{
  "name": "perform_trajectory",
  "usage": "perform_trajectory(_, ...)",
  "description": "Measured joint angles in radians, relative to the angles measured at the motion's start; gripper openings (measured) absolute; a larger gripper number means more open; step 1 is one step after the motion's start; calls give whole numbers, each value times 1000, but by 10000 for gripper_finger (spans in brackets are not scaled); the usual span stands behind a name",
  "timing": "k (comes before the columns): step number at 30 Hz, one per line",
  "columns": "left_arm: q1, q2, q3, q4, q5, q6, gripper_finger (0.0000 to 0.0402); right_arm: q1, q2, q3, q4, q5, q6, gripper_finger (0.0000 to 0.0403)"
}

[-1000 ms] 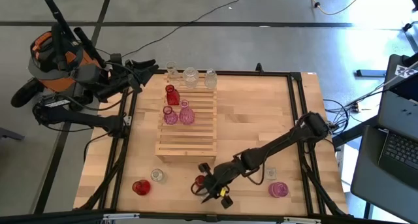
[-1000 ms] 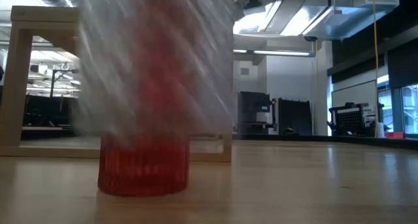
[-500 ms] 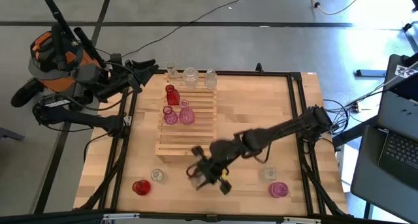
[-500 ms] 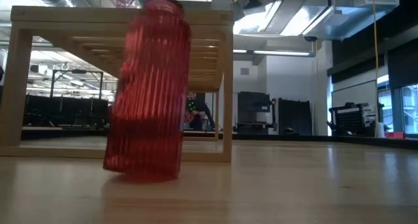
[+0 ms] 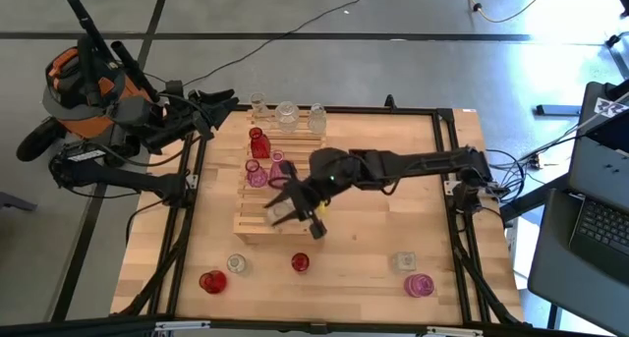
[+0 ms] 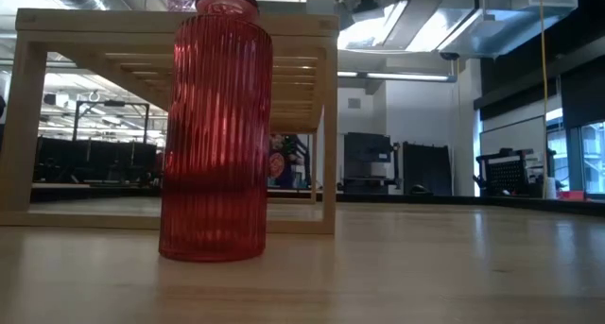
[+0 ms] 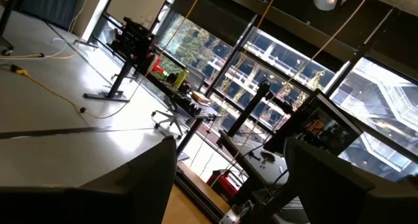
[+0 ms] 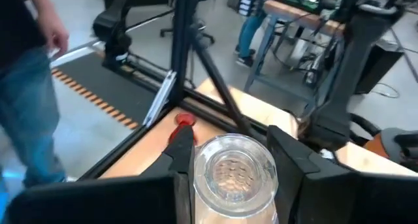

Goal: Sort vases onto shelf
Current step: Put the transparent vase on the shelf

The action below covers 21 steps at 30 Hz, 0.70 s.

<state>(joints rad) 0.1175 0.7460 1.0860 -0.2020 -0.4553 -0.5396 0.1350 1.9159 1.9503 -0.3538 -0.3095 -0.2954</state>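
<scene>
The pale wooden shelf (image 5: 305, 145) (image 6: 95, 26) stands left of the table's middle. On it are three clear vases (image 5: 286, 114) on the far tier, a red one (image 5: 257, 140) and two pink ones (image 5: 257, 173). My right gripper (image 5: 285, 207) (image 8: 235, 162) hovers over the shelf's near half, shut on a clear vase (image 8: 235, 168). A ribbed red vase (image 5: 300, 263) (image 6: 216, 135) stands upright on its base on the table near the near edge. My left gripper (image 5: 216, 106), open, is parked off the table's far left corner. My right gripper pinches the clear vase between its two fingers (image 8: 179, 152), one on each side of its upper body just below the open mouth (image 8: 235, 160). The fingers come roughly level from the table's right. The vase is tilted, its mouth leaning back toward the gripper, and held over the shelf's slats.
On the table near the near edge also stand a red vase (image 5: 211, 281), a clear one (image 5: 237, 264), another clear one (image 5: 408, 261) and a pink one (image 5: 420, 284). A person in jeans (image 8: 26, 106) stands beyond the table's left side. Bare tabletop lies right of the shelf.
My right gripper has moved from the near edge beside the ribbed red vase toward the far left and up, to over the shelf, carrying the clear vase and turning as it went. The red vase tipped for a moment and now stands upright again.
</scene>
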Motion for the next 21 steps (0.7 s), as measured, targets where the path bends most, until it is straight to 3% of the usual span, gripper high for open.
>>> perform_trajectory(11,0,0,0,0,0,0,275,-60,83,12,67,-44,71,98)
perform_trajectory(21,0,0,0,0,0,0,275,-79,79,35,-106,-60,90,99)
